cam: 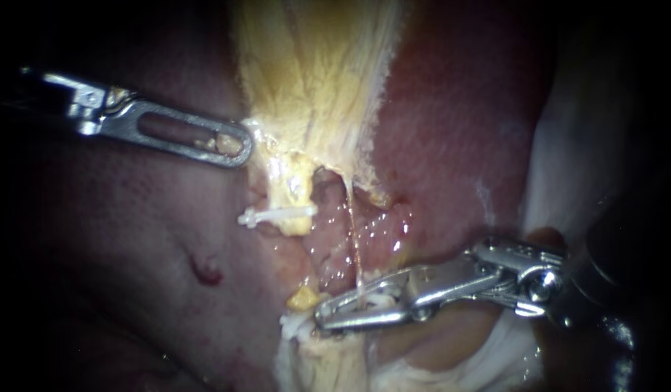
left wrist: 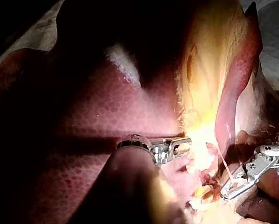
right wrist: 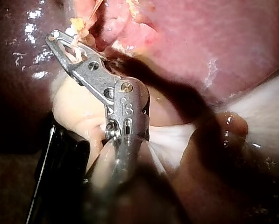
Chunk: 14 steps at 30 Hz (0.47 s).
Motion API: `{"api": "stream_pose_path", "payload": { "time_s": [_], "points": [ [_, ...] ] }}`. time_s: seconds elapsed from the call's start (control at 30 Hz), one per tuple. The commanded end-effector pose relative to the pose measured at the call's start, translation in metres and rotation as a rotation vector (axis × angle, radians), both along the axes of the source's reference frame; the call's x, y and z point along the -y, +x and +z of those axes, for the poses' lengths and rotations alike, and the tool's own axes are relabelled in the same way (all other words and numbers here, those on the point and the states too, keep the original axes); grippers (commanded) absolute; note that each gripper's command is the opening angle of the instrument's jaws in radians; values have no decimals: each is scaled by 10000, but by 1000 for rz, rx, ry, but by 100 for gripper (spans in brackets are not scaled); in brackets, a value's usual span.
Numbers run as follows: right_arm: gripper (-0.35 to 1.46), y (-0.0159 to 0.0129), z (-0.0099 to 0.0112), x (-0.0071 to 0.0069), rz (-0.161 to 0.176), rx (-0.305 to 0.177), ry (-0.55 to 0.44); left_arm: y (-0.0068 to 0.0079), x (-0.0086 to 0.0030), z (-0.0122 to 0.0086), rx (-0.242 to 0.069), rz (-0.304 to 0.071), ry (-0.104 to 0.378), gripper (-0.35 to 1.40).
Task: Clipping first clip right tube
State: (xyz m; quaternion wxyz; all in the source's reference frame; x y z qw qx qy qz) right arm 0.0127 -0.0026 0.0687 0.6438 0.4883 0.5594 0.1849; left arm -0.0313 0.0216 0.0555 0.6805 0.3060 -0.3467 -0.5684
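Yellow gallbladder (cam: 314, 65) filled the top middle, pink liver (cam: 452, 123) on either side of it; the left instrument (cam: 237, 145) had its pincer clamped on the gallbladder's lower edge, tissue showing through the slot; the right instrument (cam: 324, 321) came in low, pincer squeezed nearly together on a white clip (cam: 372, 299), right where the thin right tube (cam: 352, 239) ran down into it; so the tube sat inside the pincer, pretty much; the left tube (cam: 292, 196) just beside it wore a second clip (cam: 274, 215), higher up.
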Motion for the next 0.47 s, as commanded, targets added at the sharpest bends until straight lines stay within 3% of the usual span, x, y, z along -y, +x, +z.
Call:
{"api": "stream_pose_path", "payload": {
  "time_s": [0.03,0.47],
  "points": [
    [-35,-1,-1,-1,-2,-1,1,0,0,0,0,0,0,-35],
    [-35,-1,-2,-3,-2,-2,3,1,-1,1,0,0,0,-35]
  ]
}}
